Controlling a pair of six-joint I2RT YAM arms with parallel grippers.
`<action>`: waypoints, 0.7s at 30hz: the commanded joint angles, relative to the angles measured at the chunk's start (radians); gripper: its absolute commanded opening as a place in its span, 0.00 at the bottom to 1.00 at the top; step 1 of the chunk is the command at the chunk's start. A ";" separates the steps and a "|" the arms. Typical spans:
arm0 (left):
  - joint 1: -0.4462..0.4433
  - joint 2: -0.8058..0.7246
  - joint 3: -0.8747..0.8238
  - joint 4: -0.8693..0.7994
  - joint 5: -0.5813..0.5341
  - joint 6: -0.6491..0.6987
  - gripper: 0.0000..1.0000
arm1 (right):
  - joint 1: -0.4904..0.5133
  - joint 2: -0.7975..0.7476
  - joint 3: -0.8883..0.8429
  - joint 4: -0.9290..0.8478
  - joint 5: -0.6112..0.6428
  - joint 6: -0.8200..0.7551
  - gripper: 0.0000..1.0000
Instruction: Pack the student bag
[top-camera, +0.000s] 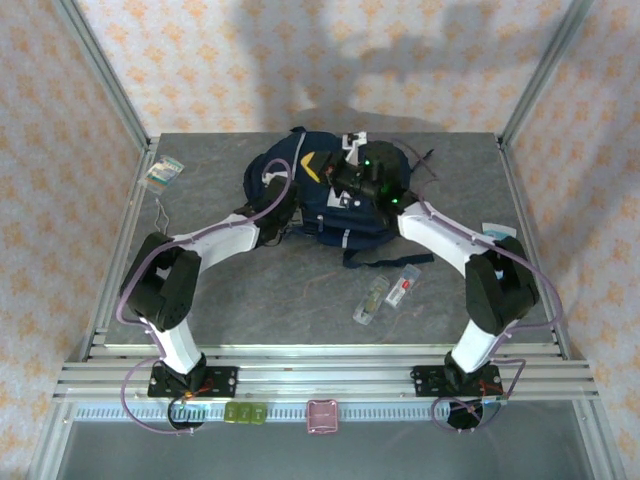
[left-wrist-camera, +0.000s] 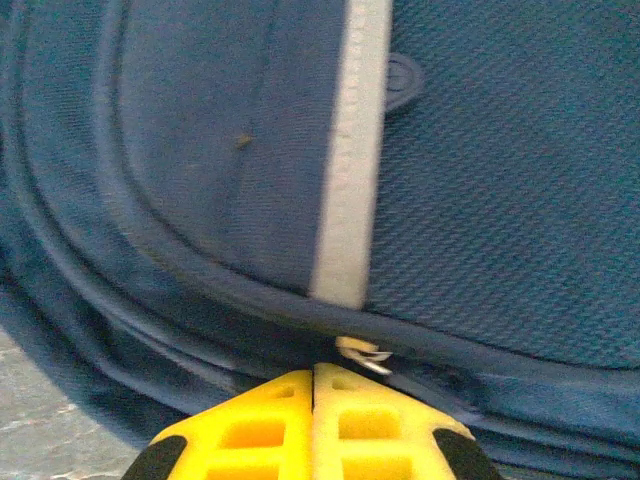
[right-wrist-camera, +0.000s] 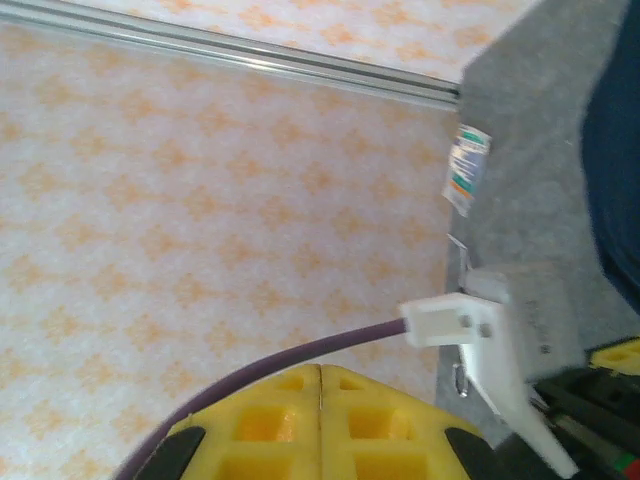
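The student bag (top-camera: 320, 200) is a navy-blue backpack lying at the back middle of the table. My left gripper (top-camera: 283, 207) is at the bag's left side. In the left wrist view its yellow jaws (left-wrist-camera: 314, 372) are shut tip to tip against the bag's seam (left-wrist-camera: 200, 290). A small metal zipper pull (left-wrist-camera: 362, 354) lies just past the tips, slightly right, and nothing shows between them. A grey stripe (left-wrist-camera: 350, 150) runs down the fabric. My right gripper (top-camera: 322, 170) hovers over the bag, shut and empty (right-wrist-camera: 320, 372), pointing toward the left wall.
Two clear packets (top-camera: 372, 300) (top-camera: 405, 285) lie in front of the bag. A printed packet (top-camera: 162, 174) (right-wrist-camera: 466, 170) rests at the back left corner. Another small item (top-camera: 497, 231) sits by the right arm. A purple cable (right-wrist-camera: 300, 350) crosses ahead of the right jaws.
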 joint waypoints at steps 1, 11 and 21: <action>0.030 -0.088 -0.004 -0.069 0.050 0.058 0.00 | -0.016 -0.004 0.011 -0.006 -0.010 -0.044 0.00; 0.051 -0.131 0.029 -0.171 0.107 0.109 0.27 | -0.025 0.087 0.108 -0.426 0.195 -0.291 0.37; 0.051 -0.140 -0.070 -0.038 0.145 0.001 0.44 | -0.026 0.342 0.274 -0.566 0.312 -0.334 0.39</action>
